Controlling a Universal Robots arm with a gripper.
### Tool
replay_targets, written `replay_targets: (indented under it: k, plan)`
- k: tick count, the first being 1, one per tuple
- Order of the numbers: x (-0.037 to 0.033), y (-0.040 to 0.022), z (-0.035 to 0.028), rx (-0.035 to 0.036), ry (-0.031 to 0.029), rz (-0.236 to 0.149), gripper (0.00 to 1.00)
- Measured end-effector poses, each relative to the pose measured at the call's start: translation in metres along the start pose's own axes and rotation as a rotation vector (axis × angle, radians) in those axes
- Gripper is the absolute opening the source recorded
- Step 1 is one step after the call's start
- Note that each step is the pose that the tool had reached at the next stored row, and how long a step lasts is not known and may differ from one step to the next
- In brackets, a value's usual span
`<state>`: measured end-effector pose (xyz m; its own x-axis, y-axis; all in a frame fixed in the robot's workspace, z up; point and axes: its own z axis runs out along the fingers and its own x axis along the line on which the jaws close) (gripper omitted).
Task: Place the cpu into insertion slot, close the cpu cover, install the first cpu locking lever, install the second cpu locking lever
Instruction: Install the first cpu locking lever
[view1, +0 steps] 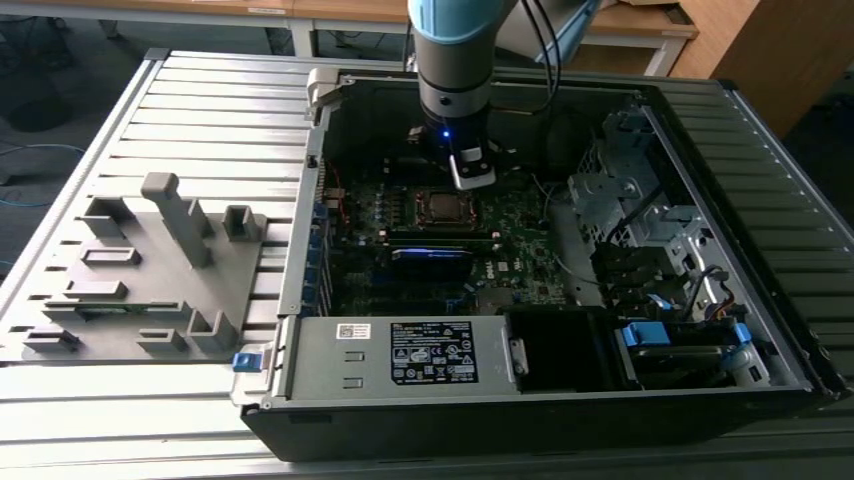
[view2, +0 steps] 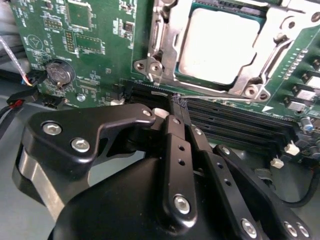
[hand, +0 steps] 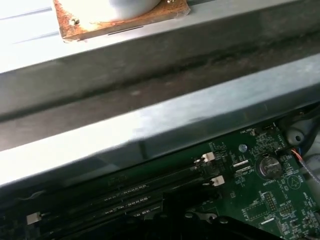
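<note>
Cpu (view2: 220, 45), a flat square with a dull silver-grey top, sat in the insertion slot (view2: 148, 67) on the green motherboard (view2: 100, 30). The cpu cover (view2: 165, 42), a thin bright metal frame with a square window, lay flat around it.

At the exterior view's left, a grey moulded fixture (view1: 147, 265) with upright posts and shallow pockets rested on the ribbed metal tabletop (view1: 200, 100). Beside it lay the open computer case (view1: 534, 420), with a labelled grey box (view1: 400, 352) along its near edge. Near the middle of the board, the arm (view1: 454, 60) came down from above, and the gripper (view1: 471, 178) hung just behind the socket. Further right stood the perforated metal drive cage (view1: 641, 200).

In the second wrist view, a round coin battery (view2: 59, 72) lay left of the socket. The matte black fingers (view2: 176, 150) were drawn together, their tips meeting at a thin wire lever (view2: 220, 96) that ran between the socket and the long black memory slots (view2: 235, 120). They seemed to pinch that wire, though I could not be sure.
</note>
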<state>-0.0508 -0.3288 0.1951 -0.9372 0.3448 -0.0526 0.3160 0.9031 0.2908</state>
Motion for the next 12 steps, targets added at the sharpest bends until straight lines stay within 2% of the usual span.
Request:
replay_targets:
  k: [5, 12]
  plan:
    - [0.0047, -0.0019, 0.0005, -0.0049, -0.0122, -0.003, 0.11]
    - [0.0048, -0.002, 0.0005, -0.0053, -0.014, -0.004, 0.11]
